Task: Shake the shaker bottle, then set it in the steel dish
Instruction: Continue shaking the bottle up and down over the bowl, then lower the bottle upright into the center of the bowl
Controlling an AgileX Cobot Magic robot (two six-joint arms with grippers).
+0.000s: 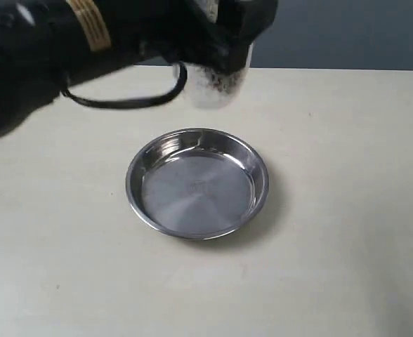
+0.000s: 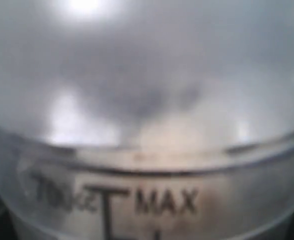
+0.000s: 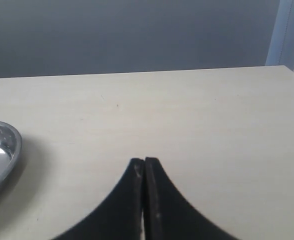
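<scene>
The shaker bottle (image 1: pixel 217 86) hangs in the air behind the steel dish (image 1: pixel 135 184), its frosted body smeared by motion blur, with dark and whitish grains inside. My left gripper (image 1: pixel 224 50) is shut on its upper part; the black arm hides the top of the bottle. In the left wrist view the shaker bottle (image 2: pixel 152 150) fills the picture, with a "MAX" mark on its wall and pale grains behind it. The round, shiny dish lies on the table with nothing in it. My right gripper (image 3: pixel 144 162) is shut with nothing in it, well above the table to the right of the steel dish (image 3: pixel 13 145).
A black cable (image 1: pixel 126 102) loops down from the left arm behind the dish. The beige table (image 1: pixel 347 210) ends at a far edge against a grey-blue wall (image 3: pixel 137 35). A pale panel (image 3: pixel 292 30) stands at the back right.
</scene>
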